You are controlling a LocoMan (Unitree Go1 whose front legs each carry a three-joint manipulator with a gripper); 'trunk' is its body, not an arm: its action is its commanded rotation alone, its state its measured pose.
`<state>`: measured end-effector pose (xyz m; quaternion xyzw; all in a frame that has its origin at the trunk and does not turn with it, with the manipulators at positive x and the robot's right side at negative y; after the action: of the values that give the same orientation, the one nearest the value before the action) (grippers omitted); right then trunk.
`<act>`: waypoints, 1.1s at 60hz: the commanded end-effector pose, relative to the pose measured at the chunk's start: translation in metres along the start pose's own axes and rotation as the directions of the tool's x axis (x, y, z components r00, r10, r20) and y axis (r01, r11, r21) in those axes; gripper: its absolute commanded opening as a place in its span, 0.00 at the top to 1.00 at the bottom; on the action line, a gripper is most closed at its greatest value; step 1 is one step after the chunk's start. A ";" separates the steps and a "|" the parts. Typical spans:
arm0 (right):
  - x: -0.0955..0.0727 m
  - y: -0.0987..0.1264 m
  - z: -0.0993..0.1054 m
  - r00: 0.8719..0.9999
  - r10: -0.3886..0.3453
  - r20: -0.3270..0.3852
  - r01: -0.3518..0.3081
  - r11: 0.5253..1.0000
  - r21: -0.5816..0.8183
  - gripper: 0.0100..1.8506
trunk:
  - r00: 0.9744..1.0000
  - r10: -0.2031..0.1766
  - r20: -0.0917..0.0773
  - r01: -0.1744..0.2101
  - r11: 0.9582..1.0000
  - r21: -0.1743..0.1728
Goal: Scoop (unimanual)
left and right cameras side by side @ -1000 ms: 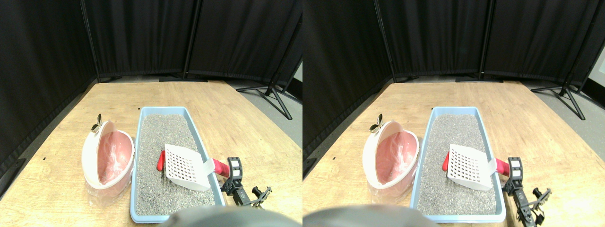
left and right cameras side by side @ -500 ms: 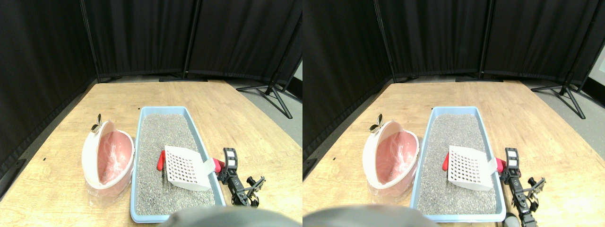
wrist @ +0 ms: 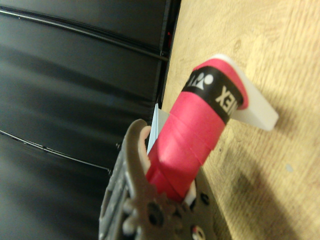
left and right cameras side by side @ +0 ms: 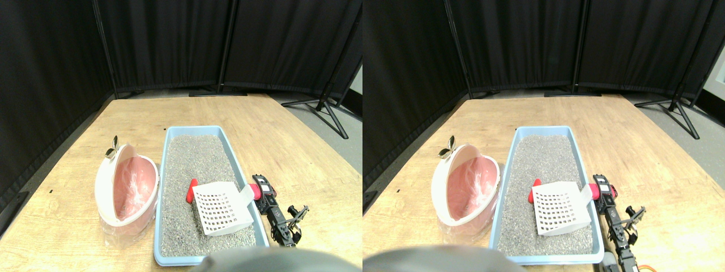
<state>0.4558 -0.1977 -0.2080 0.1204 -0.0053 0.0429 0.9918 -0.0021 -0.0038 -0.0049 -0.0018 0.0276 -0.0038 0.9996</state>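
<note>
Inspecting from largest down: the bench [left and right cameras side by side: 68, 226] carries a blue litter tray [left and right cameras side by side: 165, 170] of grey litter [left and right cameras side by side: 192, 158], with a pink bin [left and right cameras side by side: 127, 192] just beside its left wall. The white slotted scoop [left and right cameras side by side: 220, 208] rests blade-down on the litter near the tray's right wall; a red object [left and right cameras side by side: 192, 190] shows at its far edge. Its long axis runs left from the right pincer [left and right cameras side by side: 261, 190] across the rim. In the wrist view, I judge the pincer clamped on the red-wrapped handle [wrist: 192, 130].

A lab test bay. Black curtains [left and right cameras side by side: 170, 39] ring a wooden platform [left and right cameras side by side: 136, 119]. A tripod [left and right cameras side by side: 328, 107] stands beside it.
</note>
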 end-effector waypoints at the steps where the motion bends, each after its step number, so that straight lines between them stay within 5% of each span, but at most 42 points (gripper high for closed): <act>1: -0.002 0.002 0.008 0.999 0.031 0.043 -0.029 0.999 -0.041 0.98 | 1.000 0.007 -0.011 -0.008 1.000 -0.020; 16: -0.006 0.000 0.019 0.994 0.089 0.055 -0.086 0.994 -0.065 0.98 | 1.000 0.009 -0.009 -0.009 1.000 -0.022; 38: -0.011 0.012 0.067 0.984 0.134 0.116 -0.120 0.986 -0.119 0.98 | 1.000 0.010 -0.005 -0.010 0.999 -0.030; 55: 0.006 0.023 0.095 0.955 0.257 0.150 -0.225 0.953 -0.205 0.98 | 0.999 0.034 -0.006 -0.034 0.998 -0.046; 66: 0.023 0.025 0.105 0.956 0.280 0.088 -0.241 0.920 -0.309 0.98 | 0.999 0.052 -0.009 -0.052 0.997 -0.057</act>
<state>0.4690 -0.1961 -0.1082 -0.0106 -0.0706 0.1616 0.9843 -0.0024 -0.0022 -0.0032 -0.0216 0.0234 0.0123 0.9994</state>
